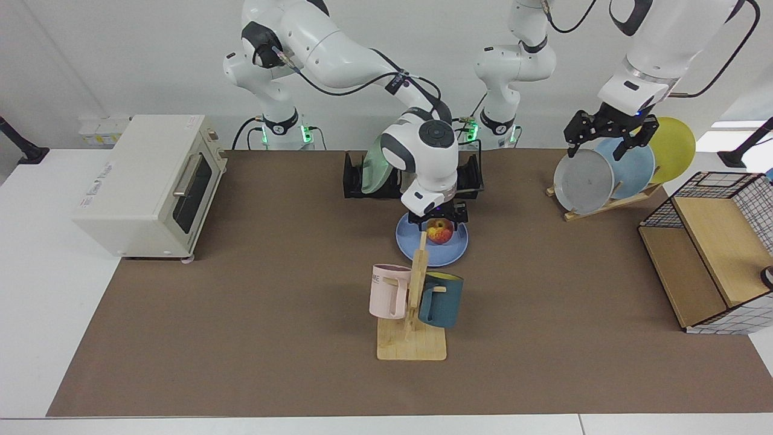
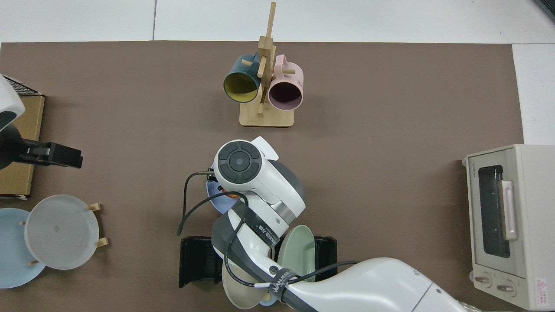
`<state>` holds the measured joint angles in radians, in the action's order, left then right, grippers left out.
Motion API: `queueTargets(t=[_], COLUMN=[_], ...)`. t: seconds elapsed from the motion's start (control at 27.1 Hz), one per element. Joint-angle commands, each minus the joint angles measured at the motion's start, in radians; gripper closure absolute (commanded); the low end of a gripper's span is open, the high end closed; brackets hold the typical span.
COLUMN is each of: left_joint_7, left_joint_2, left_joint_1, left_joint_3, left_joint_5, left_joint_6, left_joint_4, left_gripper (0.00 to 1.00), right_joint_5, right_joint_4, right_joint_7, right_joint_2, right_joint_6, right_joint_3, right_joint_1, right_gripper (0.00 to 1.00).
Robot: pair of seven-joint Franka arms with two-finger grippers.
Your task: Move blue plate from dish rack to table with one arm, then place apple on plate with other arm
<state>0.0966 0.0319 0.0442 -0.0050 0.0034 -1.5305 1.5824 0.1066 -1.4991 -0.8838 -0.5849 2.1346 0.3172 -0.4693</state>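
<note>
Table: large white table (image 1: 36,254), wide brown mat (image 1: 241,314), white wall behind.
Centre: round cornflower-blue plate (image 1: 450,251) laid flat, wooden mug stand (image 1: 412,338) partly in front.
Right gripper (image 1: 439,219): fingers spread over red-yellow apple (image 1: 440,231).
Left gripper (image 1: 610,134): upper right, fingers spread.

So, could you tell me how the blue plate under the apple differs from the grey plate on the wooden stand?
The blue plate lies flat on the brown mat; the grey plate leans upright in the wooden stand. The blue plate is cornflower blue, the grey one pale and faintly speckled. The blue plate carries the apple, with the right gripper just above it; the grey plate carries nothing, with the left gripper above it. Both are round with shallow rims.
</note>
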Motion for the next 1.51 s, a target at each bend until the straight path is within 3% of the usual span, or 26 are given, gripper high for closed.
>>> queueTargets(t=[0.0,0.22,0.52,0.74,1.14,1.48], left_joint_7=[-0.002,-0.002,-0.002,-0.002,-0.002,-0.002], left_joint_2=[0.002,0.003,0.003,0.003,0.003,0.003], left_joint_1=[-0.003,-0.003,-0.003,-0.003,-0.003,-0.003], left_joint_3=[-0.003,-0.003,-0.003,-0.003,-0.004,-0.003], left_joint_5=[0.018,0.018,0.018,0.018,0.018,0.018], left_joint_6=[0.020,0.020,0.020,0.020,0.020,0.020], left_joint_4=[-0.010,-0.010,-0.010,-0.010,-0.010,-0.010], left_gripper=[0.00,0.00,0.00,0.00,0.00,0.00], right_joint_5=[0.004,-0.035,-0.064,-0.065,-0.131,-0.127], right_joint_4=[-0.001,-0.041,-0.115,-0.113,-0.095,-0.093], right_joint_7=[-0.001,0.100,0.336,0.477,0.701,0.772], right_joint_2=[0.075,0.190,0.312,0.346,0.436,0.520], right_joint_6=[-0.081,-0.082,-0.093,-0.122,-0.255,-0.334], right_joint_3=[0.013,0.010,0.008,-0.004,-0.182,-0.263], right_joint_1=[0.055,0.129,0.317,0.419,0.436,0.436], right_gripper=[0.00,0.00,0.00,0.00,0.00,0.00])
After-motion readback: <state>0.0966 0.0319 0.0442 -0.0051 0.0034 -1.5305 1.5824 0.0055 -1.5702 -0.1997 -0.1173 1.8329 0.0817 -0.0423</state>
